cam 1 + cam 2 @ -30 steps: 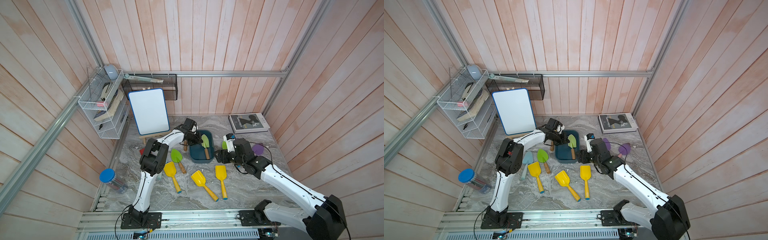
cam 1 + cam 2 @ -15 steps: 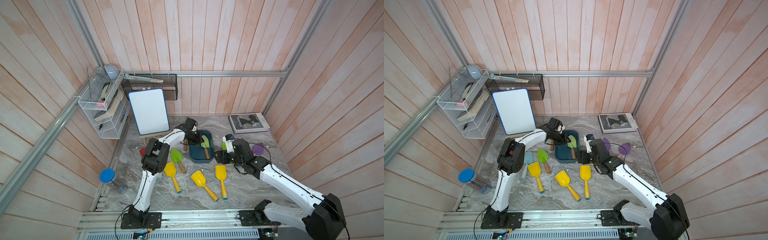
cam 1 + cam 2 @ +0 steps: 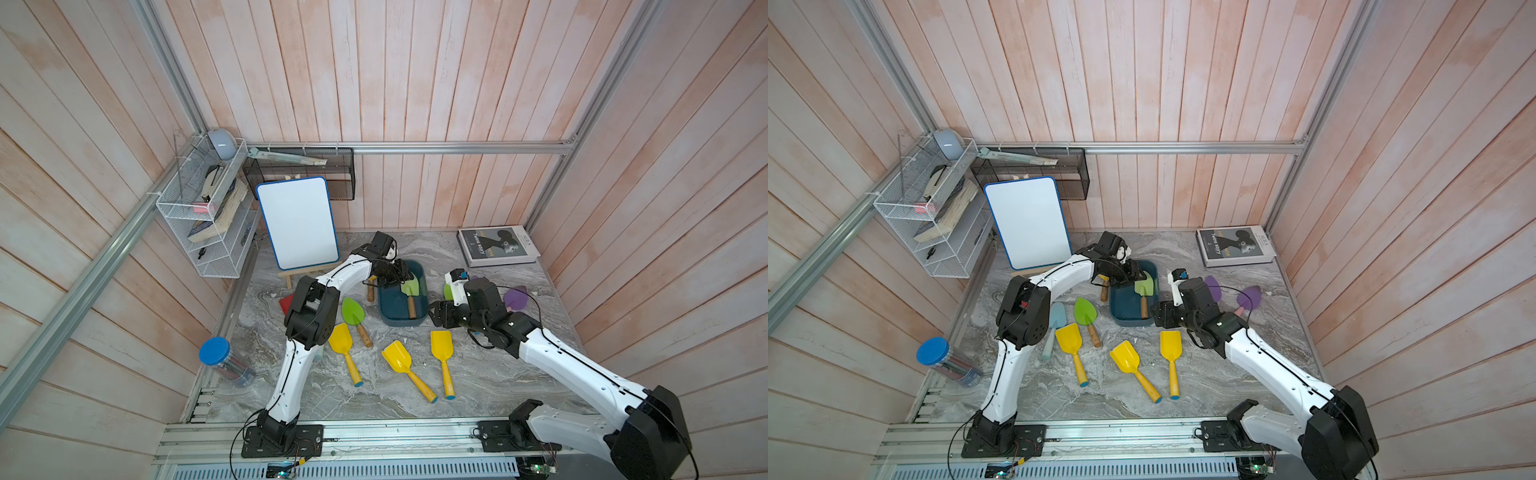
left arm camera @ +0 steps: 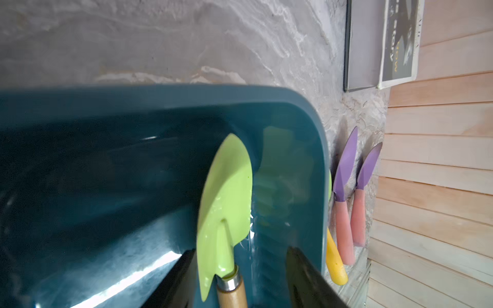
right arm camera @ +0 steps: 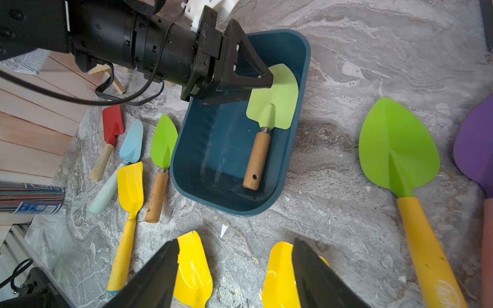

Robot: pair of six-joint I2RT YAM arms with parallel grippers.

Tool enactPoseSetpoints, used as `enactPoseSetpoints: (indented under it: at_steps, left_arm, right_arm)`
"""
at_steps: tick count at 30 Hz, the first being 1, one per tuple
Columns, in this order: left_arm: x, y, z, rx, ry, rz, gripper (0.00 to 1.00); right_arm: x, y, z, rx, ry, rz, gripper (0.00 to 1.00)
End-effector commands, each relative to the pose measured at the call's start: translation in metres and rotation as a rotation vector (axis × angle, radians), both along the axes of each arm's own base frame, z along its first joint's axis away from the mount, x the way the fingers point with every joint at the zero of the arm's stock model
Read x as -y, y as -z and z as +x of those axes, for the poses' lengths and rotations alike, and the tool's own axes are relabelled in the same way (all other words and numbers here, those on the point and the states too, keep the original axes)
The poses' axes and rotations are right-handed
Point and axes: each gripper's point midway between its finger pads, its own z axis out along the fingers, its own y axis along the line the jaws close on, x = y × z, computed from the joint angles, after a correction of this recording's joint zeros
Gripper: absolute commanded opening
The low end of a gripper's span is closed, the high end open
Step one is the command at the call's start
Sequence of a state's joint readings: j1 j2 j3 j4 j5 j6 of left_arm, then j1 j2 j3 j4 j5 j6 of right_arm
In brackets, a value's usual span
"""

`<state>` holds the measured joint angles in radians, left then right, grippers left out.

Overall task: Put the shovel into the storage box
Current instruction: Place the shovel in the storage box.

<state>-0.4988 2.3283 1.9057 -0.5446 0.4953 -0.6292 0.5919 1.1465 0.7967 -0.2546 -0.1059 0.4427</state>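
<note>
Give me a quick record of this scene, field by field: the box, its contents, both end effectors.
storage box: dark teal, on the marble table
contents: one light green shovel, lying at a slant
left end effector: open by the upper part of the shovel's blade, over the box
right end effector: open, empty, over yellow shovels on the table

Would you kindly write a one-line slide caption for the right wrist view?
Left gripper open over the storage box, the light green shovel lying inside.
</note>
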Motion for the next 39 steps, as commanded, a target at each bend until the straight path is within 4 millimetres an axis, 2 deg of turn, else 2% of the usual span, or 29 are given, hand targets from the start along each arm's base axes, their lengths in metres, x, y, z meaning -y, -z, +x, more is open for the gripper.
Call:
enactPoseSetpoints:
  at_steps: [1,11,19,30,34,39]
  left_arm:
    - [0.001,0.007,0.003,-0.004,-0.003,0.029,0.59]
    - [-0.003,0.015,0.006,-0.033,-0.028,0.063,0.6]
    - [-0.004,0.027,0.005,-0.064,-0.053,0.074,0.61]
    - [-0.01,0.023,0.012,-0.056,-0.112,0.153,0.64]
    - [-0.006,0.009,0.013,-0.023,-0.112,0.171,0.67]
    - [-0.004,-0.026,0.014,0.056,-0.115,0.191,0.68]
  right_arm:
    - [0.005,0.003,0.001,-0.011,0.023,-0.002,0.73]
    - [0.011,-0.001,0.0,-0.008,0.045,-0.006,0.73]
    - [0.024,-0.001,0.002,-0.028,0.101,0.006,0.73]
    - [0.045,-0.001,0.003,-0.041,0.18,0.011,0.73]
    - [0.069,0.008,0.006,-0.086,0.27,0.001,0.73]
    - [0.128,0.029,0.01,-0.154,0.439,0.029,0.71]
